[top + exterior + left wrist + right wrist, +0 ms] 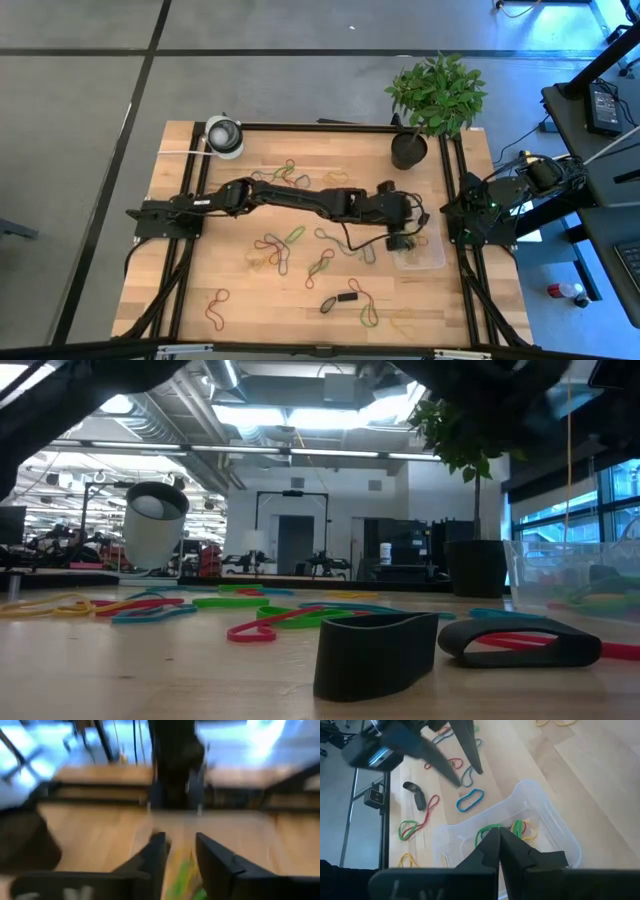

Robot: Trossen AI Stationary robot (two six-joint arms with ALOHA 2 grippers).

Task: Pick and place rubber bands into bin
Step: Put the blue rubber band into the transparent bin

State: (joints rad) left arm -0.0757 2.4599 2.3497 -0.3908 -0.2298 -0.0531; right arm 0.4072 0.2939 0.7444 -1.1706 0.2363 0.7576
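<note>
Hovering over the bin [420, 252] at table's 4 o'clock, left gripper [179, 851], fingers apart, prob. dropping rubber bands [185, 875]; right gripper [499, 840] fingers together, parked.

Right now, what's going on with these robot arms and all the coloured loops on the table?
The robot is gathering rubber bands into the clear bin, which already holds a few green and yellow ones. The left arm reaches across the table, its claw open close to the bin; green and yellow show between its fingers, too blurred to say whether it holds them. The right claw is shut, waiting by the bin. Many bands lie scattered on the table.
</note>
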